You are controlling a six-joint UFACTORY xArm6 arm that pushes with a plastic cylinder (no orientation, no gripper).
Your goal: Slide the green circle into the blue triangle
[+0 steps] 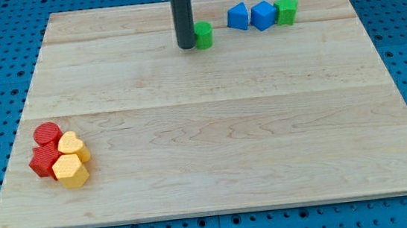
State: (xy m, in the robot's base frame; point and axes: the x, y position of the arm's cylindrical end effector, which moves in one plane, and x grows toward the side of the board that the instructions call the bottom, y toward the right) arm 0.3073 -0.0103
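Note:
The green circle sits near the board's top edge, a little right of centre. My tip is right against its left side, touching or nearly touching it. The blue triangle lies to the right of the circle and slightly higher, a short gap away. The rod rises straight up out of the view's top and hides part of the circle's left edge.
A blue cube touches the triangle's right side, and a green star-like block sits right of it. At the view's lower left are a red circle, a red block, a yellow heart and a yellow hexagon. The wooden board has blue pegboard around it.

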